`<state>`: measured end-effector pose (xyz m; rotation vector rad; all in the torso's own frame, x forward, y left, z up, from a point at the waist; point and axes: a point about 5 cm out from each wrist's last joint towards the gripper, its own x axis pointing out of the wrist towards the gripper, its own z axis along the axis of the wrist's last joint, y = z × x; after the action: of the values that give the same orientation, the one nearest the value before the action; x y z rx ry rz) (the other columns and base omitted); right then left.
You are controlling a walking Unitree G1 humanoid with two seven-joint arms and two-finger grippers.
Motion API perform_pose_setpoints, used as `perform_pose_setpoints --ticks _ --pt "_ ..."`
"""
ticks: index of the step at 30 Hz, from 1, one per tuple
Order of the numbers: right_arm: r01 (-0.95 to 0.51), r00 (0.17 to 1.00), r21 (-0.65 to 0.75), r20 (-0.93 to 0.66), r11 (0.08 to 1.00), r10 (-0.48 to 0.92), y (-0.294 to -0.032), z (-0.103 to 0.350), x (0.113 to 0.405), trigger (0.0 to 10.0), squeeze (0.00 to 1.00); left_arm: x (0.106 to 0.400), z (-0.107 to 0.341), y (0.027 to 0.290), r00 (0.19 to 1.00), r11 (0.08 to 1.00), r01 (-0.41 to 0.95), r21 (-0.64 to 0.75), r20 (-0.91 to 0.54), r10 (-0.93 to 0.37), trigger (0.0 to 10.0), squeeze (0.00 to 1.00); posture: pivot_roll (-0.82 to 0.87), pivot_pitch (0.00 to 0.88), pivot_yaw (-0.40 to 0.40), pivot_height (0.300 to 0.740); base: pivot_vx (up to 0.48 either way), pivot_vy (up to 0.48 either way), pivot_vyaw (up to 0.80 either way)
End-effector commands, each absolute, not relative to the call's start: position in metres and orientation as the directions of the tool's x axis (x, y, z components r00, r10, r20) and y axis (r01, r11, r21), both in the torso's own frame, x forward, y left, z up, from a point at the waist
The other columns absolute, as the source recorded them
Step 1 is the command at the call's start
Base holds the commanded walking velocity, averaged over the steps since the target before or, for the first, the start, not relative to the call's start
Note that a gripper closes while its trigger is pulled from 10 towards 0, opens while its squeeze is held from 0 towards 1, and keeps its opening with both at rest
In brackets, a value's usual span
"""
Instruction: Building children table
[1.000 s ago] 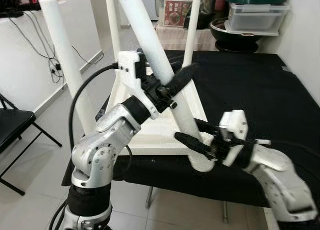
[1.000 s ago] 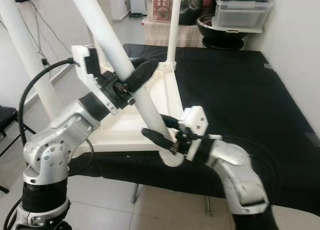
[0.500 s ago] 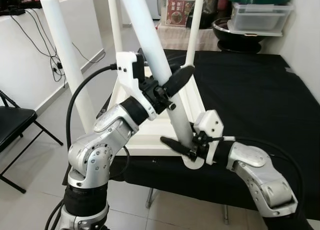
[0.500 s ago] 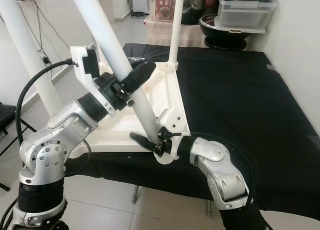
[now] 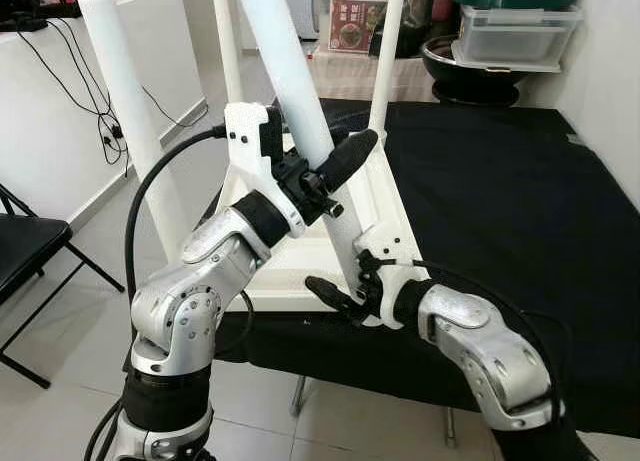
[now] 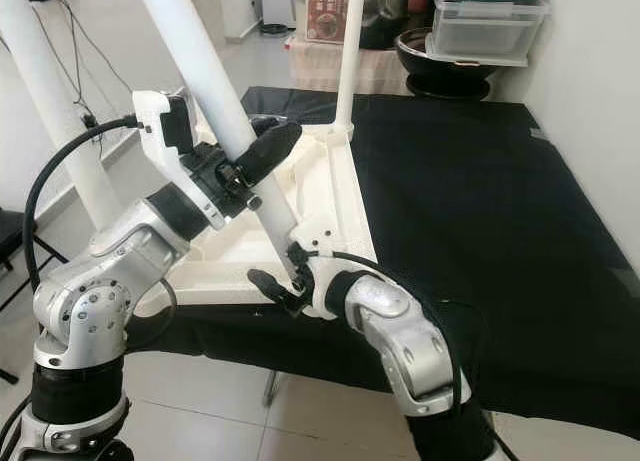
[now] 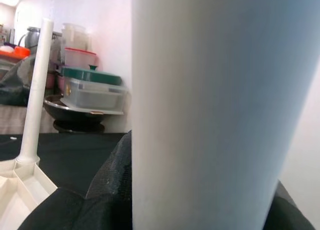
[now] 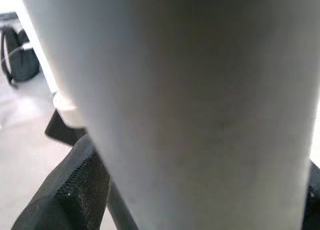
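Note:
The white children's table [image 5: 290, 266] lies upside down on a black-covered worktop [image 5: 500, 181]. A thick white table leg [image 5: 285, 71] leans over it, its foot at the near right corner of the tabletop. My left gripper [image 5: 322, 171] is shut on this leg at mid-length, one black finger [image 5: 347, 157] crossing its front. My right gripper [image 5: 350, 293] is shut on the leg's lower end, at the tabletop's near edge. In both wrist views the leg [image 7: 210, 105] [image 8: 190, 105] sits close between the black fingers [image 7: 107, 185] [image 8: 65, 195].
Three more white legs stand up: near left [image 5: 125, 111], back left [image 5: 225, 41], back right [image 5: 388, 51]. A black folding chair [image 5: 30, 251] and wall cables [image 5: 105, 121] are on the left. A green-lidded storage box [image 5: 515, 21] and a black bowl [image 5: 450, 66] stand behind.
My right arm has folded inward and its gripper has carried the leg's foot left, toward the tabletop corner. The leg now stands a little steeper. The left gripper keeps its hold.

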<state>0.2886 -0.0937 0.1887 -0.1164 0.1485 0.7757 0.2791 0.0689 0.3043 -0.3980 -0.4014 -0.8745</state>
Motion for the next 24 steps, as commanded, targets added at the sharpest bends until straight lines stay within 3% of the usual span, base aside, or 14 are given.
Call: perform_pose_setpoints --ticks 1,11,12,14,15,24 --pt "-0.736 0.672 -0.022 -0.149 0.677 0.726 -0.079 0.197 0.289 10.0 0.00 0.262 0.309 0.042 0.415 0.409 0.903 -0.131 0.512 -0.752 0.0 0.00 -0.06 0.019 -0.019 0.740 0.000 0.000 0.00" --pt "-0.717 0.695 -0.028 -0.103 0.697 0.711 -0.079 0.218 0.293 10.0 0.00 0.262 0.306 0.040 0.408 0.400 0.907 -0.131 0.511 -0.757 0.0 0.00 -0.06 0.019 -0.020 0.740 0.000 0.000 0.00" --pt "-0.719 0.694 -0.031 -0.095 0.695 0.714 -0.079 0.220 0.293 5.3 0.00 0.262 0.306 0.040 0.407 0.399 0.907 -0.131 0.512 -0.757 0.0 0.00 -0.06 0.019 -0.020 0.740 0.000 0.000 0.00" --pt "-0.721 0.692 -0.034 -0.090 0.693 0.716 -0.079 0.221 0.293 5.3 0.00 0.262 0.306 0.040 0.407 0.399 0.908 -0.131 0.513 -0.756 0.0 0.00 -0.06 0.019 -0.020 0.740 0.000 0.000 0.00" --pt "-0.735 0.678 -0.051 -0.080 0.676 0.731 -0.077 0.223 0.291 0.0 0.00 0.262 0.306 0.040 0.407 0.400 0.907 -0.131 0.514 -0.755 0.0 0.00 -0.06 0.019 -0.020 0.740 0.000 0.000 0.00" --pt "-0.760 0.646 -0.158 -0.078 0.630 0.760 -0.071 0.223 0.287 0.0 0.00 0.266 0.309 0.044 0.428 0.424 0.895 -0.138 0.531 -0.731 0.0 0.00 -0.06 0.018 -0.021 0.740 0.000 0.000 0.00"
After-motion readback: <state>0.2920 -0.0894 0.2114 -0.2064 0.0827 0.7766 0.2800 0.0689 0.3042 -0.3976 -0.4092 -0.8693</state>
